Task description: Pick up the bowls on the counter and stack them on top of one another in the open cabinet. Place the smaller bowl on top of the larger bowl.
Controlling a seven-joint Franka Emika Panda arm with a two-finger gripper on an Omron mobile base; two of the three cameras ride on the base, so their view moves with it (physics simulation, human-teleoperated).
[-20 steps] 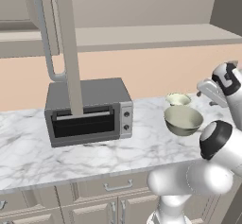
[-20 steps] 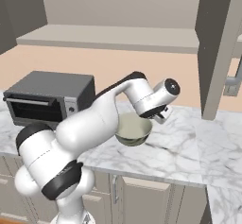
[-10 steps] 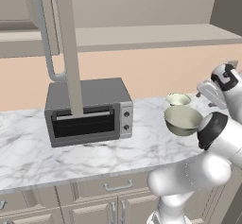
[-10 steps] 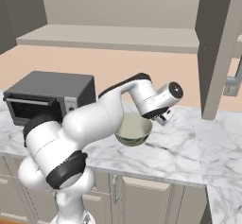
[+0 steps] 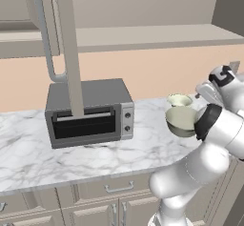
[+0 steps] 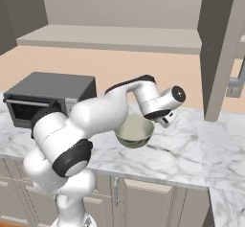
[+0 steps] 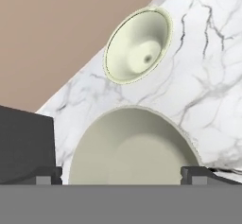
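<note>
Two bowls stand on the white marble counter [image 5: 95, 158] right of the toaster oven. The larger bowl [image 5: 181, 120] [image 6: 135, 130] [image 7: 132, 147] is pale olive inside and sits nearer the front. The smaller cream bowl [image 5: 179, 99] [image 7: 138, 46] stands just behind it, near the wall. My gripper [image 5: 206, 92] [image 6: 165, 120] [image 7: 122, 173] hovers open over the larger bowl's right side, its fingertips [image 7: 196, 173] spread much narrower than the bowl, holding nothing. The cabinet's shelf [image 5: 143, 36] [image 6: 115, 37] runs above the counter, its door [image 5: 66, 44] [image 6: 217, 53] swung open.
A grey toaster oven [image 5: 88, 110] [image 6: 48, 94] stands on the counter left of the bowls, under the open door's loop handle [image 5: 45, 34]. Beige drawer fronts [image 5: 114, 189] lie below the counter. My own white arm [image 6: 95, 116] arches between the oven and the bowls.
My hand has edged slightly lower and to the right over the larger bowl. Both bowls stay in place and the jaws stay open.
</note>
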